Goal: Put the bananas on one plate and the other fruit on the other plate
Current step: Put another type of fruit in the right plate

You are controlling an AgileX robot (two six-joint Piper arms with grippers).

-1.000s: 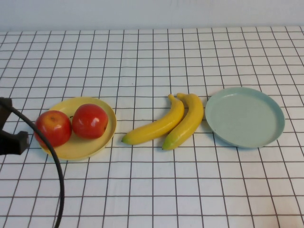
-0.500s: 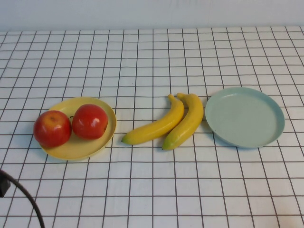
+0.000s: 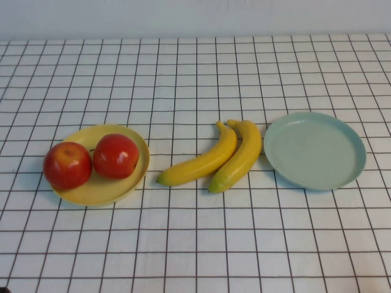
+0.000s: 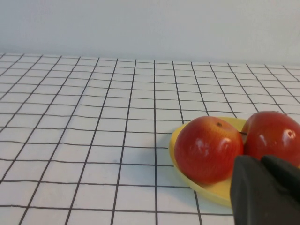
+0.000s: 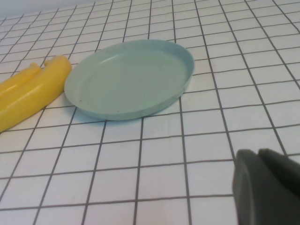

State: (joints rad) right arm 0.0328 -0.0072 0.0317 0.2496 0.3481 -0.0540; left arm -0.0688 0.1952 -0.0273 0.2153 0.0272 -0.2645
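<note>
Two red apples sit on the yellow plate at the left. Two yellow bananas lie side by side on the cloth in the middle, just left of the empty pale blue-green plate. Neither arm shows in the high view. In the left wrist view my left gripper is shut and empty, close in front of the apples and the yellow plate. In the right wrist view my right gripper is shut and empty, short of the blue-green plate, with the bananas to the left of it.
A white cloth with a black grid covers the table. A pale wall runs along the far edge.
My left arm and its black cable have drawn back toward the near left corner and left the high view. The fruit and both plates have not moved.
</note>
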